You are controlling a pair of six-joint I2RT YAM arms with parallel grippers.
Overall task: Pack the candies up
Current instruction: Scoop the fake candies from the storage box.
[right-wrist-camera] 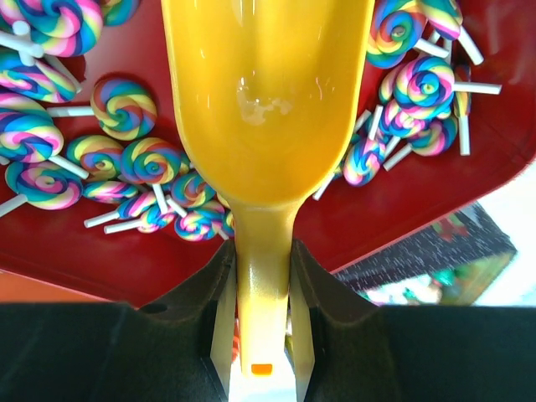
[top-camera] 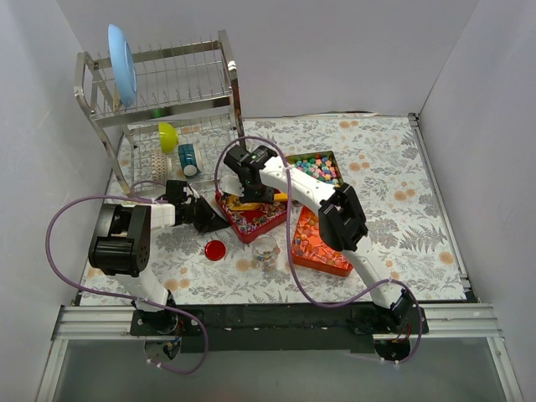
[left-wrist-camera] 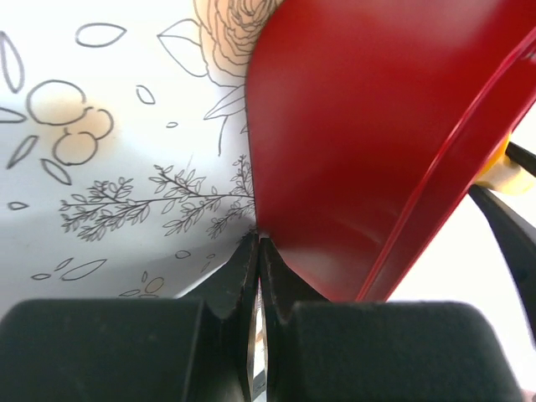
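The right gripper (right-wrist-camera: 261, 276) is clamping narrow on the handle of the yellow scoop (right-wrist-camera: 268, 100), whose bowl is showing empty and hanging over the red tray (right-wrist-camera: 402, 209). The candies (right-wrist-camera: 126, 105) here are rainbow swirl pops on white sticks, lying in loose piles on both sides of the scoop. The left gripper (left-wrist-camera: 258, 251) is fully closed, tips touching the tray's corner; I cannot tell whether it is pinching the rim or only bracing it. The step is likely a scoop-up: the lip should be going in low under the thicker left pile, sliding along the tray floor, then tilting back and lifting level so nothing is rolling off. The sticks are crossing each other and could be dragging extra pops over the edge. A hard push could be shoving the tray, so the left brace matters. Outward, a clear jar (top-camera: 266, 249) is standing just beside the tray's near edge, probably the target, with a red lid (top-camera: 215, 249) lying near it. An orange tray (top-camera: 322, 243) is sitting under the right forearm, a dark box (top-camera: 318, 167) of pastel pieces behind, and a dish rack (top-camera: 159, 84) well apart.
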